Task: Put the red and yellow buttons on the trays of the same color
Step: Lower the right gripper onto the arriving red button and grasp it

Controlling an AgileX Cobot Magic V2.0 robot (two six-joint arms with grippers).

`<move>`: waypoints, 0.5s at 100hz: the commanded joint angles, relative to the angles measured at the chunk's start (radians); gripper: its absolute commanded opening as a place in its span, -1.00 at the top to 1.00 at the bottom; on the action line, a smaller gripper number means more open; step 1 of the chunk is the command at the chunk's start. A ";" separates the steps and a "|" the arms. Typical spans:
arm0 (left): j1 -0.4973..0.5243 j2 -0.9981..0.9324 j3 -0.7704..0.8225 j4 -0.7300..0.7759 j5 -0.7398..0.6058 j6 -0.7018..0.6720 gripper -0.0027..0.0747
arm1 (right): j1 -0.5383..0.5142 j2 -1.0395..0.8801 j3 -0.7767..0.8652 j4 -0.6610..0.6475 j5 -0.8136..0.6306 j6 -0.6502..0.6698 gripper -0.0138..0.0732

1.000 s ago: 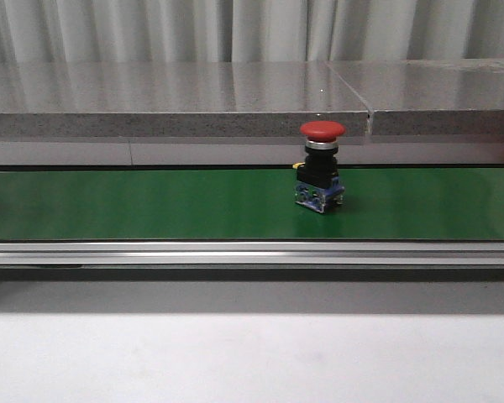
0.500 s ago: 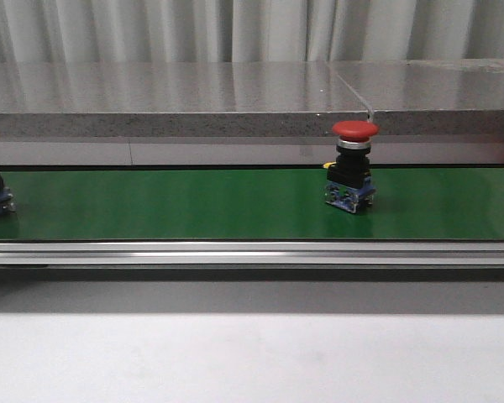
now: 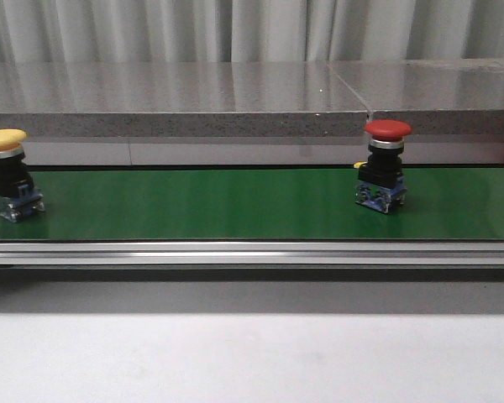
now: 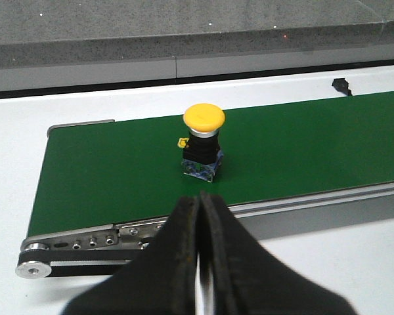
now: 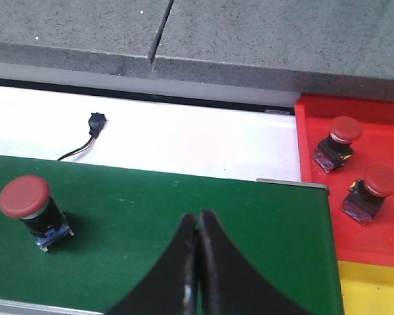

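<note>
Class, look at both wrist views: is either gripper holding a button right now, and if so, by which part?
Nothing is held. The left gripper and right gripper are both shut on nothing, while the yellow button and red button stand free on the green belt.

Two buttons upright on the belt, well apart.

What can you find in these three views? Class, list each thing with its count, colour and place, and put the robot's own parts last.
Conveyor belt: one, green, across the table.
Yellow button: one, upright on the belt's left part.
Red button on the belt: one, upright, right of centre.
Red tray: one, past the belt's right end.
Red buttons in the tray: two.
Yellow tray: one, beside the red tray.
Left gripper: one, black, shut.
Right gripper: one, black, shut.
</note>
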 commanded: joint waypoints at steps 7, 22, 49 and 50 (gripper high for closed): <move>-0.004 0.008 -0.025 -0.029 -0.069 -0.010 0.98 | 0.001 -0.002 -0.026 0.006 -0.026 -0.007 0.72; -0.004 0.008 -0.025 -0.029 -0.069 -0.010 0.98 | 0.001 -0.001 -0.026 0.006 0.017 -0.007 -0.10; -0.004 0.008 -0.025 -0.029 -0.069 -0.010 0.98 | 0.001 0.000 -0.026 0.047 0.030 -0.007 -0.78; -0.004 0.008 -0.025 -0.029 -0.069 -0.010 0.98 | 0.001 0.000 -0.027 0.051 0.030 -0.007 -0.78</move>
